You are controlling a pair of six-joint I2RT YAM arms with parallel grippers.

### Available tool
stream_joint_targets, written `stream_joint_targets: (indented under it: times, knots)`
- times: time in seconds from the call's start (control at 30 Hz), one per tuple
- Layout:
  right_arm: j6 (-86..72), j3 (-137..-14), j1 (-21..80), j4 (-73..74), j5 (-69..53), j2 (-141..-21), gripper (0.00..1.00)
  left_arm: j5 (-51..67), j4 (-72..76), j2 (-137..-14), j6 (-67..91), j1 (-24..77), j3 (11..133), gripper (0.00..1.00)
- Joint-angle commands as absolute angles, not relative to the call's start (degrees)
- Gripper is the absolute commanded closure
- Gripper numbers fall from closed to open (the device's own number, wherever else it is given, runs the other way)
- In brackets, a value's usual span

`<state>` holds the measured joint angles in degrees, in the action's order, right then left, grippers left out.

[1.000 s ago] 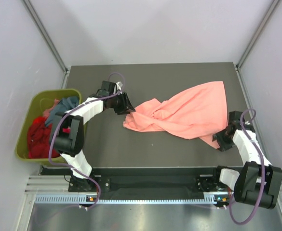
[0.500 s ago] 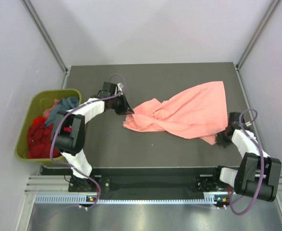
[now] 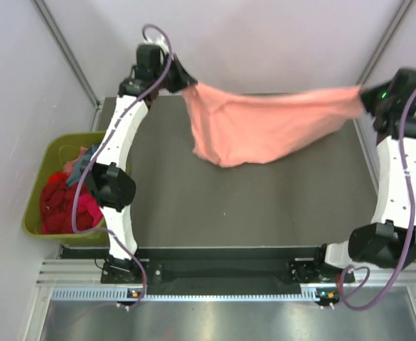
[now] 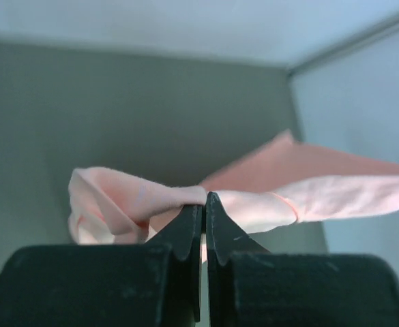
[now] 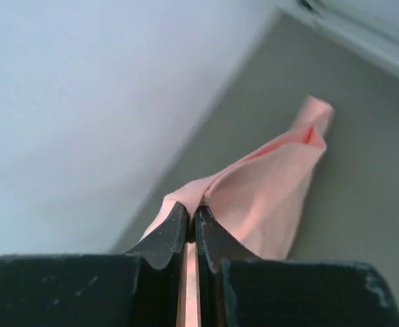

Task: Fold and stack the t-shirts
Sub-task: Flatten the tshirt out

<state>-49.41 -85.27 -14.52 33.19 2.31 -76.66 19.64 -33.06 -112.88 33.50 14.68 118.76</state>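
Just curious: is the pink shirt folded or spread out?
Spread out, unfolded: salmon-pink t-shirt hangs stretched between left end effector and right end effector.

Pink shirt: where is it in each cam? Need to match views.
Top external: pink shirt hangs across the upper middle, strung between left gripper and right gripper.
Left wrist: pink shirt at centre, pinched at the fingertips, running right.
Right wrist: pink shirt at centre, running from the fingertips up and right.
Shared landmark: the dark table under it in all three.
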Motion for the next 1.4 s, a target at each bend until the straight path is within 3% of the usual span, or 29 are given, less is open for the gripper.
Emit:
stream_joint_targets:
  times: [0.0, 0.1, 0.2, 0.43, 0.6, 0.7, 0.87, 1.03, 1.37]
  knots:
    - [-45.9, -101.5, -16.4, 33.7, 0.9, -82.5, 1.00, 18.5, -40.4, -115.3, 36.0, 13.2, 134.8, 1.00]
    - [-45.8, -108.1, -18.2, 34.4, -2.5, -84.5, 1.00, 19.1, -40.2, -112.7, 36.6, 13.1, 136.1, 1.00]
    - [-44.8, -104.1, -18.9, 35.1, -3.8, -82.1, 1.00, 20.4, -37.8, -105.1, 35.3, 13.2, 119.7, 1.00]
    - [-39.5, -72.2, -19.0, 38.0, 1.1, -67.9, 1.00, 20.0, -30.9, -80.6, 32.3, 14.4, 77.8, 1.00]
    - [-35.8, -54.5, -19.1, 36.6, 6.6, -59.3, 1.00, 20.3, -28.3, -75.3, 31.6, 16.7, 57.7, 1.00]
    - [-34.8, -47.1, -19.1, 35.3, 7.0, -57.8, 1.00, 19.9, -27.9, -77.6, 31.2, 17.0, 54.3, 0.95]
    - [-33.1, -44.0, -19.1, 35.4, 8.1, -59.0, 0.95, 13.7, -33.2, -83.6, 26.7, 17.2, 59.0, 0.62]
    - [-32.6, -43.7, -19.1, 35.3, 7.5, -59.0, 0.92, 4.1, -39.7, -82.8, 24.1, 16.8, 61.4, 0.56]
    - [-32.8, -41.7, -19.1, 32.0, 1.7, -58.8, 0.94, 18.2, -26.7, -83.8, 24.4, 14.5, 51.0, 0.57]
